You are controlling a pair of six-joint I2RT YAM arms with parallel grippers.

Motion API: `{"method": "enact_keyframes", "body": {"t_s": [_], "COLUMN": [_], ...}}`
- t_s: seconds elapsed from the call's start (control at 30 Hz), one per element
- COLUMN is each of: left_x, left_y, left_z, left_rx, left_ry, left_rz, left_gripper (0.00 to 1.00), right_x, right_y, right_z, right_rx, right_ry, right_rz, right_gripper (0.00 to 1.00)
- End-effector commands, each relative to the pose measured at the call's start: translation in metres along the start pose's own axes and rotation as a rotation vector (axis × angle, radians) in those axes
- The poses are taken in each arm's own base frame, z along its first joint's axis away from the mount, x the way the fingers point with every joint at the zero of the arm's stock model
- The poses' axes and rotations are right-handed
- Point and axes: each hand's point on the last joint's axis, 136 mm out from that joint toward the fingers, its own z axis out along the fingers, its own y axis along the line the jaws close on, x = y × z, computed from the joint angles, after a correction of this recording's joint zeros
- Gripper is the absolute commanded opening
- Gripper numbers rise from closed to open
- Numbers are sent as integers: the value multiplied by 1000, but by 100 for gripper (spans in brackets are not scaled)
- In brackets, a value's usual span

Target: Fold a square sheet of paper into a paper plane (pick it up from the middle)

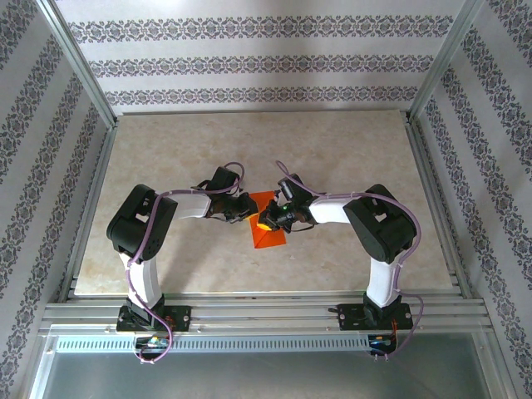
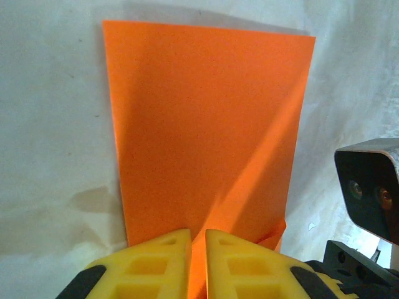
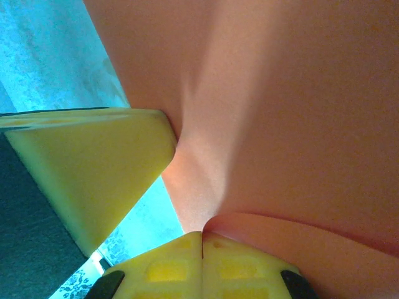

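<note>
top view, table: pale marbled table inside a frame with patterned walls.
top view, paper: orange sheet of paper lies near the middle of the table, between the two arms, its long side running away from the bases.
top view, left gripper: left gripper reaches in from the left, its tip at the sheet's left edge.
top view, right gripper: right gripper comes in from the right over the sheet's upper half; a little yellow shows at the fingers.
top view, jaws: too small to read for either gripper.
left wrist, paper: sheet looks like a folded rectangle, flat on the table, with a diagonal strip of light between shadows running from the upper right down to the fingertips; a small flap sticks out at the lower right.
left wrist, jaws: yellow fingers nearly together, a thin slit between them with orange in it; they are over the sheet, not pinching it.
left wrist, other: dark camera housing of the other arm stands just right of the sheet.
right wrist, paper: sheet very close to the lens, raised off the table, creased and curling.
right wrist, jaws: right fingers pressed together with no gap; the curled paper edge touches their tips, but whether it is pinched cannot be told.
right wrist, other: a yellow finger of the left gripper comes in from the left, its tip against the paper.
</note>
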Motion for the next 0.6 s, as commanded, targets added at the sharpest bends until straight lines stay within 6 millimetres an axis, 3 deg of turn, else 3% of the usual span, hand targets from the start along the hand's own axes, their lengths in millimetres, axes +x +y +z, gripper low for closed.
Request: {"method": "enact_keyframes", "body": {"t_s": [0.0,0.57], "left_x": [14,13], "left_y": [23,24], "left_z": [10,10], "left_rx": [-82,-84], "left_ry": [37,34], "left_rz": [-16,-18], "left_gripper": [16,16], "right_x": [2,4], "right_y": [-4,-14], "right_z": [8,11], "right_rx": [21,55], "right_ry": [12,25], "right_rz": [-16,-6], "right_gripper": [5,5]}}
